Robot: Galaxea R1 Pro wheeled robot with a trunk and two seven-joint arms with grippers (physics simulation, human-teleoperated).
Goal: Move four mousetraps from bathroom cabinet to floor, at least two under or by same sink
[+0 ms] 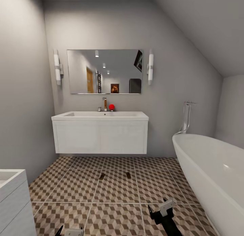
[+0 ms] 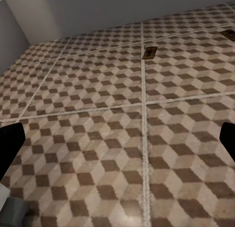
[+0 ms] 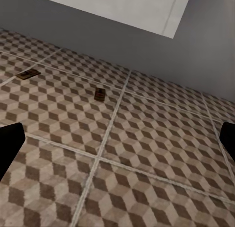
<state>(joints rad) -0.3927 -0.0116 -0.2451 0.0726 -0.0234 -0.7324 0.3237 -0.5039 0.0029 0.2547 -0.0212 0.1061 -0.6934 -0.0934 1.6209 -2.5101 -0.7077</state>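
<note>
Two mousetraps down on patterned tile before the wall-hung sink; both claws spread and empty.

Head view: two mousetraps, one [image 1: 102,176] and another [image 1: 128,175], flat on the bathroom floor [image 1: 115,192] just in front of the bathroom sink [image 1: 100,115], near it but not under it; basin contents hidden from this angle, small red object [image 1: 111,107] beside the tap; bathtub [image 1: 211,168] apparently empty; left claw [image 1: 69,231] and right claw [image 1: 162,209] low over the tiles.
Left wrist view: fingers wide apart, nothing held, two traps [image 2: 149,52] ahead.
Right wrist view: fingers wide apart, empty, traps [image 3: 99,94] and [image 3: 28,74] ahead.
Likely risk: rolling forward and nudging the traps away from the sink, or counting them as "next to" while too far out.
</note>
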